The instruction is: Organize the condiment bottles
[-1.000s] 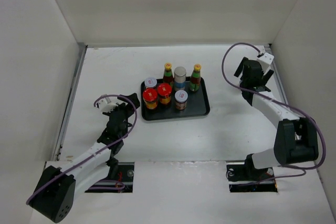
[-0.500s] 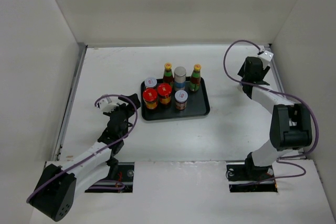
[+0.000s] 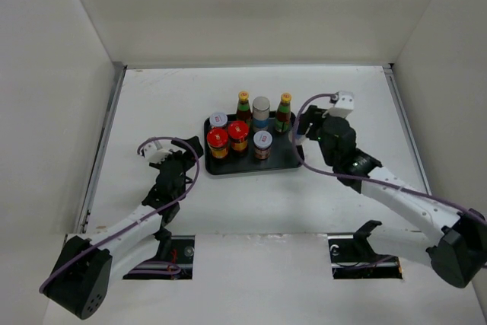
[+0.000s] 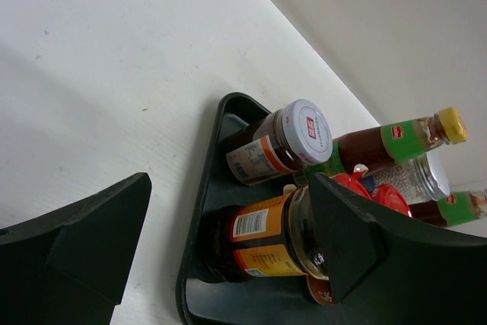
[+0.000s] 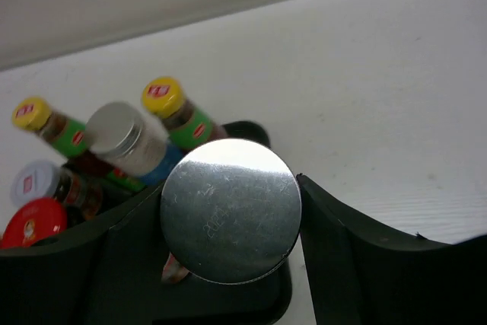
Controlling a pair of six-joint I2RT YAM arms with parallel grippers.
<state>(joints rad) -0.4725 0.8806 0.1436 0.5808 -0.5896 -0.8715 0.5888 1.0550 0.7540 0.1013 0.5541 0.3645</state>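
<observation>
**Last jar being held at the tray's edge for placing**

The step in hand is being judged as the placing of the eighth bottle. Seven bottles are standing in the tray [image 3: 291, 157], and a silver-lidded jar [image 5: 230, 221] is being gripped by the right gripper [image 3: 303, 133], its fingers being pressed against both sides of the jar just below the lid. In the top view this gripper is hovering at the tray's 3 o'clock edge, and the jar is being hidden there by the gripper itself. In the right wrist view the jar is being seen over the tray's near rim, with the sauce bottles [image 5: 183, 119] beyond it towards 11 o'clock. Whether its base is touching the tray cannot be told.

The next move is being judged to call for the jar to be lowered upright onto the bare floor at the tray's 4 o'clock corner, clear of the white-lidded jar [image 3: 262, 142] beside that spot, and only then released.

The left gripper [image 4: 228, 188] is being held wide open with nothing in it, low over the surface [image 3: 152, 97] at the tray's 8 o'clock, near the red jars [image 4: 266, 237] but apart from them.
</observation>
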